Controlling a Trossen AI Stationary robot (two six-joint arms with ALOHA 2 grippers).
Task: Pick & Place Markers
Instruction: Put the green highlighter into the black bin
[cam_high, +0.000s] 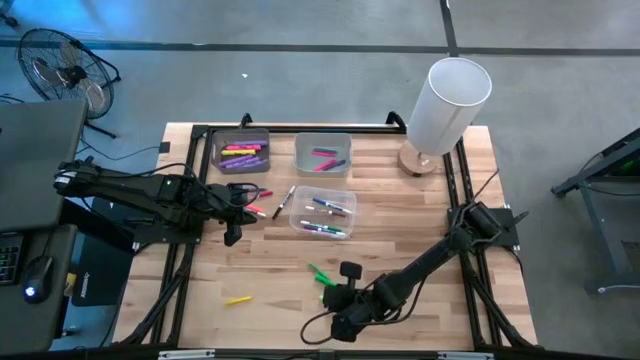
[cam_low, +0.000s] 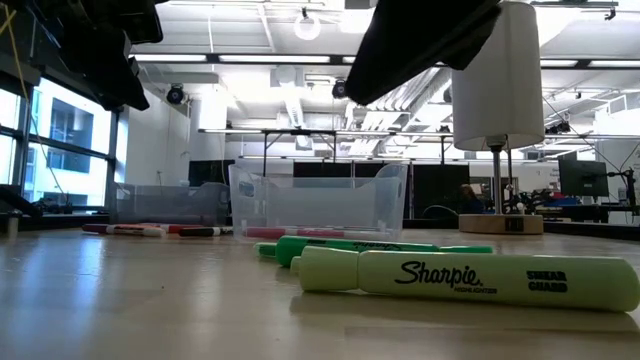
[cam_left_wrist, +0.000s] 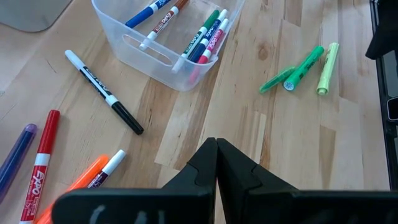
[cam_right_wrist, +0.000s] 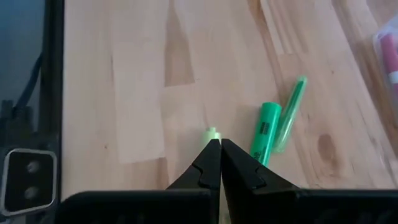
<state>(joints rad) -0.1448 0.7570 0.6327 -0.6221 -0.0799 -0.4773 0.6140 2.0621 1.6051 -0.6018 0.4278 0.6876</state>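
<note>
Three green markers lie near the table's front: a light green Sharpie highlighter (cam_low: 470, 278), a darker green one (cam_right_wrist: 266, 130) and a thin green pen (cam_right_wrist: 291, 112). My right gripper (cam_right_wrist: 219, 144) hangs shut just above them (cam_high: 332, 298). Only the highlighter's end (cam_right_wrist: 212, 132) peeks out past its fingertips. A yellow marker (cam_high: 237, 299) lies near the front left. My left gripper (cam_left_wrist: 216, 146) is shut above the table's left (cam_high: 233, 232), over loose markers: a black-and-white one (cam_left_wrist: 102, 90), a red one (cam_left_wrist: 40, 165), a purple one (cam_left_wrist: 15, 155).
A grey bin (cam_high: 242, 152) and a clear bin (cam_high: 322, 152) with markers stand at the back. Another clear bin (cam_high: 322, 212) with several markers sits mid-table. A white lamp (cam_high: 445, 100) on a wooden base stands far right. Black frame rails (cam_high: 455, 180) run along the table's sides.
</note>
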